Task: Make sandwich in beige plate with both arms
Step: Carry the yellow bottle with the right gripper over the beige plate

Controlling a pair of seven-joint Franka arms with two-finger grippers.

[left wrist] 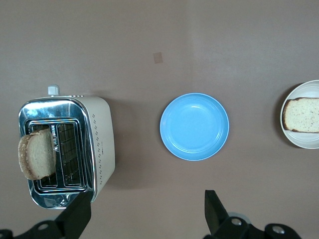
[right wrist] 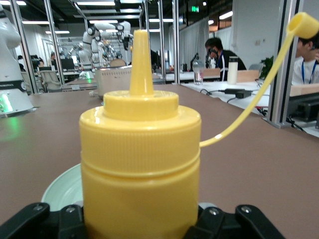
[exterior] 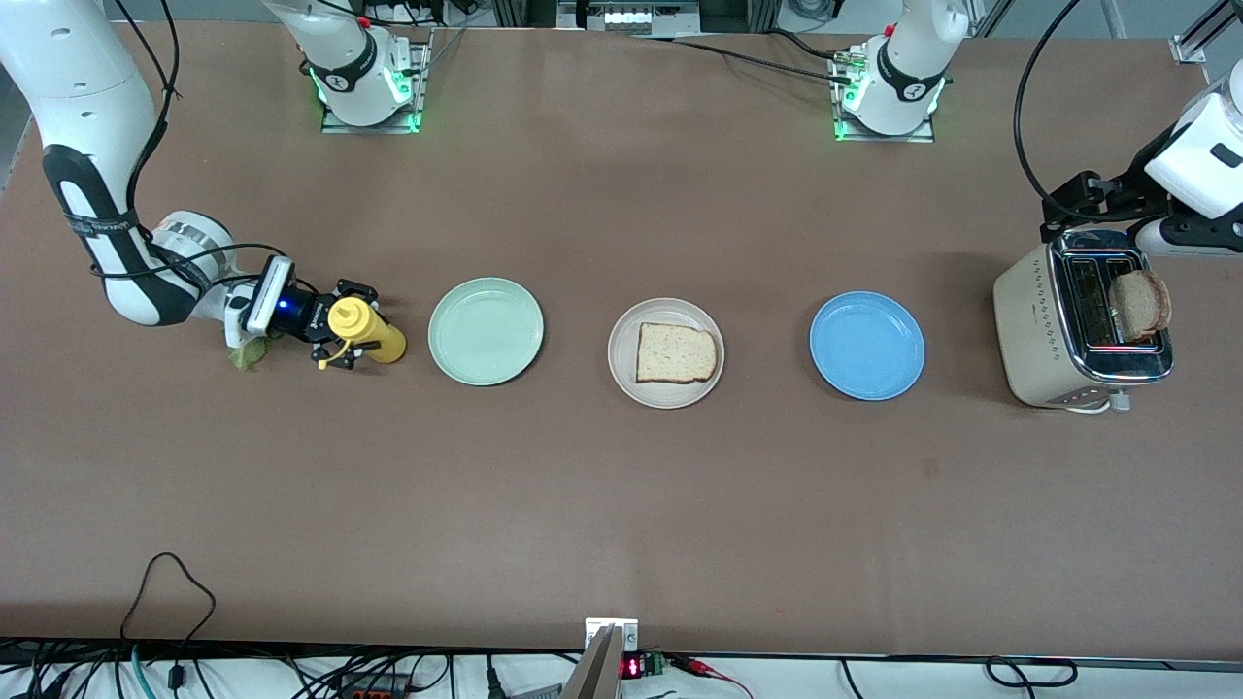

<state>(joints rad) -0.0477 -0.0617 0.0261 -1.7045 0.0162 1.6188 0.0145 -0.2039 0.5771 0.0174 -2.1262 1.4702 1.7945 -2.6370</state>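
Front view shows the right gripper (exterior: 342, 335) pinching a yellow squeeze bottle (exterior: 367, 330) beside the mint-green plate (exterior: 486, 330); lifting it straight up should keep it clear of that rim. One bread slice (exterior: 677, 352) lies in the beige plate (exterior: 665, 393). The left gripper (left wrist: 147, 214), spread, waits over the toaster (exterior: 1078, 325).

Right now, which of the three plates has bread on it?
The beige plate, between the mint-green plate and the blue plate, holds a bread slice; the others hold none.

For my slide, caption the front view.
Right gripper closes on mustard bottle; bread waits on beige plate.
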